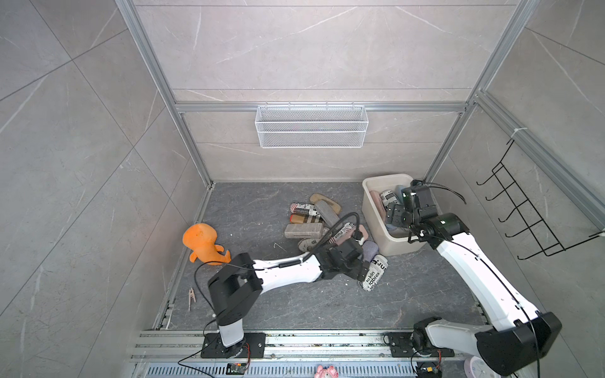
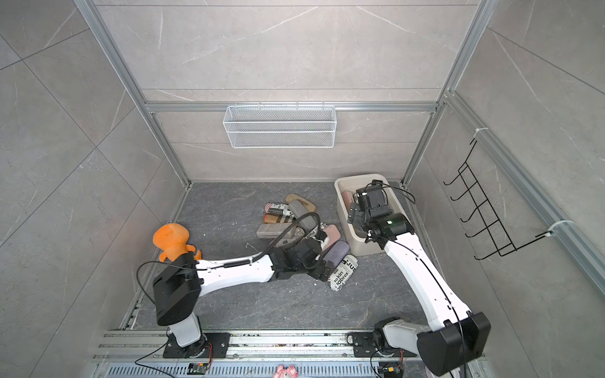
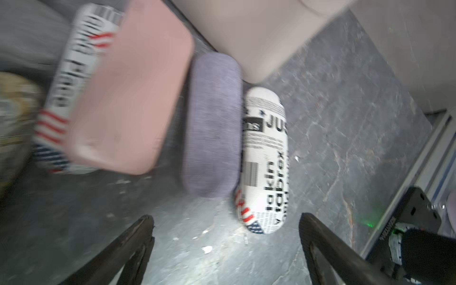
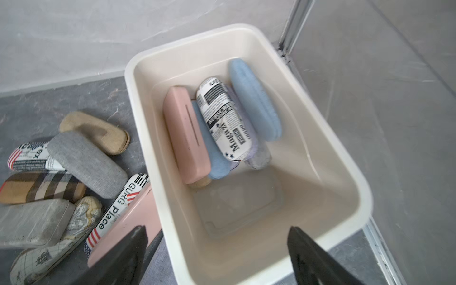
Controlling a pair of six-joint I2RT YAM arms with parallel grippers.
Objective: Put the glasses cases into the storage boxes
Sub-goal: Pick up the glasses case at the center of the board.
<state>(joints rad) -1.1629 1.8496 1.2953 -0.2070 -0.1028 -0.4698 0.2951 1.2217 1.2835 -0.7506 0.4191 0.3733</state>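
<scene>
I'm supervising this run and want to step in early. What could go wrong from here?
1. The left claw, open, faces the lilac case and a newspaper-print case lying side by side; closing may catch both or push one away.
2. Both lie close to the cream tub; the claw might bump its wall.
3. The right claw hangs open over the tub's rim and may clip it on leaving.
</scene>
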